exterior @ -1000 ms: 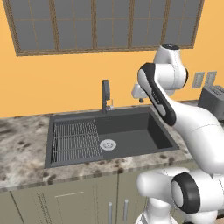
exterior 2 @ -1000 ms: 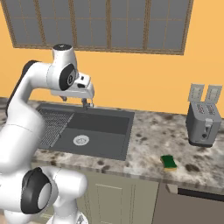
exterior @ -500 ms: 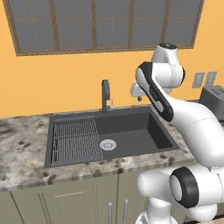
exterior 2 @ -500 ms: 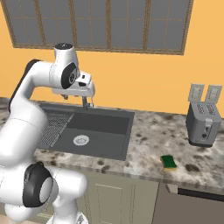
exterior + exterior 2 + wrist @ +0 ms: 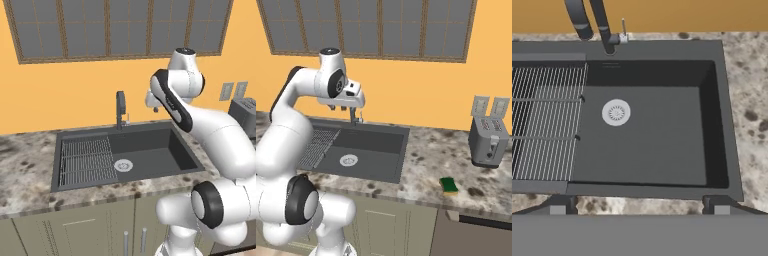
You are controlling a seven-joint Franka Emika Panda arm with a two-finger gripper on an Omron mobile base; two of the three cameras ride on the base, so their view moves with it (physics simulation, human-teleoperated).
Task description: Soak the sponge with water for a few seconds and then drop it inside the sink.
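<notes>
Simulated kitchen, speckled stone counter under an orange wall with a row of windows. Set into the counter, a large dark grey sink, with a wire rack covering its left part and a round silver drain beside the rack. At the back rim, a dark upright faucet, no stream of water running from it in any view. Basin floor bare and dry-looking, nothing lying in it.

White robot arm raised high, bent over the right side of the basin. Gripper hanging above the front of the sink, well short of the faucet, jaws spread wide apart, nothing between them. In the hand view, two dark fingertips at the bottom edge, far apart, looking straight down into the basin.

On the counter well to the right of the sink, a silver toaster against the wall. Nearer the front edge, between sink and toaster, the small green and yellow sponge, lying flat, well apart from the gripper.

Judged progress: barely begun. Sponge not yet picked up, not yet wetted, not yet dropped in the basin. Whole job left: reaching across, grasping, soaking under water, releasing.
</notes>
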